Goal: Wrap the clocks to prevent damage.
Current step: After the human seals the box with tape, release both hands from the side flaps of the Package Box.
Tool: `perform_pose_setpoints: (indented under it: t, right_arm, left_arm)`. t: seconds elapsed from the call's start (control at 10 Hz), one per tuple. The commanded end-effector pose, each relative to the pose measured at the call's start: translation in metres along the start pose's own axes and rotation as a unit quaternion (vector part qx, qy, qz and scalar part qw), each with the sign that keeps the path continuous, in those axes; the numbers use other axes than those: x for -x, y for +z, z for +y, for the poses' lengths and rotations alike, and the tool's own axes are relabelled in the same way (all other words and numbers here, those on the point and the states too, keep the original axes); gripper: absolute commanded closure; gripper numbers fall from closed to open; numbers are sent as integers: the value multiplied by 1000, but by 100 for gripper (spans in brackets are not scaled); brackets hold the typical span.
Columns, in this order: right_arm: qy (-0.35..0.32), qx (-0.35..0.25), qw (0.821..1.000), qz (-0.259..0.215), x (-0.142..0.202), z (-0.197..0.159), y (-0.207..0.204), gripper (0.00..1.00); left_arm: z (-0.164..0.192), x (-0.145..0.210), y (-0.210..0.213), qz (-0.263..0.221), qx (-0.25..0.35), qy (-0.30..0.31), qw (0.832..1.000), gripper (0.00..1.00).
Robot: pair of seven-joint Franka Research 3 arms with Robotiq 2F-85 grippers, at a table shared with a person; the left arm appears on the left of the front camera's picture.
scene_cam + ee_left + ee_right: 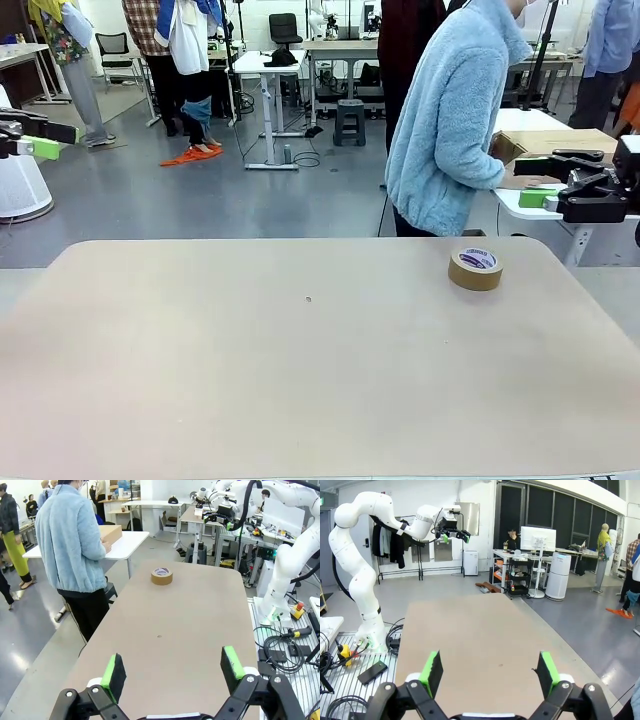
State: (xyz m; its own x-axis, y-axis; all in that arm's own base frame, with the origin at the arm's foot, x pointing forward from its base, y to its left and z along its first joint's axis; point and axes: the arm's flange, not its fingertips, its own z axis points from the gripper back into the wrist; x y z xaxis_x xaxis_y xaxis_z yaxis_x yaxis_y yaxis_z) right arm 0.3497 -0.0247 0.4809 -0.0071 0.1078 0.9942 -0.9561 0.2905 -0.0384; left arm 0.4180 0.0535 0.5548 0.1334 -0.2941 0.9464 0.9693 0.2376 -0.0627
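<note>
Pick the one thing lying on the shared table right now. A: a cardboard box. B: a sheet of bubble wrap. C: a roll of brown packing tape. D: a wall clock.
C: a roll of brown tape lies flat near the table's far right corner, also seen from the left wrist; the cardboard box sits on a separate white desk beside the person, and both grippers hang open, off to the sides.
</note>
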Motion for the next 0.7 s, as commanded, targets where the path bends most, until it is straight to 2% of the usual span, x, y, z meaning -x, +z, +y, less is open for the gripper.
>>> perform_pose_setpoints:
  t: [0.0, 0.6]
  right_arm:
    - [2, 2, 1000, -9, -2, 0, 0, 0]
    - [2, 2, 1000, -9, -2, 0, 0, 0]
  left_arm:
    - [0, -1, 2, -5, 1, -2, 1000, 0]
    - [0, -1, 2, -5, 1, -2, 1000, 0]
